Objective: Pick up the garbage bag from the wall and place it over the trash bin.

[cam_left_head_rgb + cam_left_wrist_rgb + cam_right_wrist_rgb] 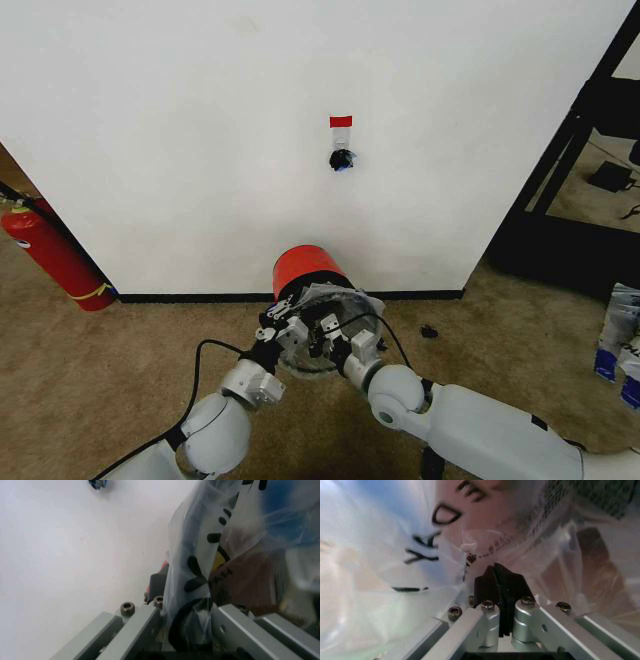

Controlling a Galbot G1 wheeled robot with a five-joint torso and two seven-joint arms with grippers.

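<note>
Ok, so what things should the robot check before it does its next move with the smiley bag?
1. Garbage bag off the hook: ok, the hook is bare.
2. Right gripper pinching the bag: ok, its black pads are pressed together with plastic around them.
3. Left gripper holding the bag: ok, plastic is bunched between its fingers.
4. Bag over the trash bin: ok, it is draped on the bin's mouth.
5. Bag spread evenly around the whole rim: cannot tell.
6. Fire extinguisher out of the way: ok, it stands off to the left.
</note>
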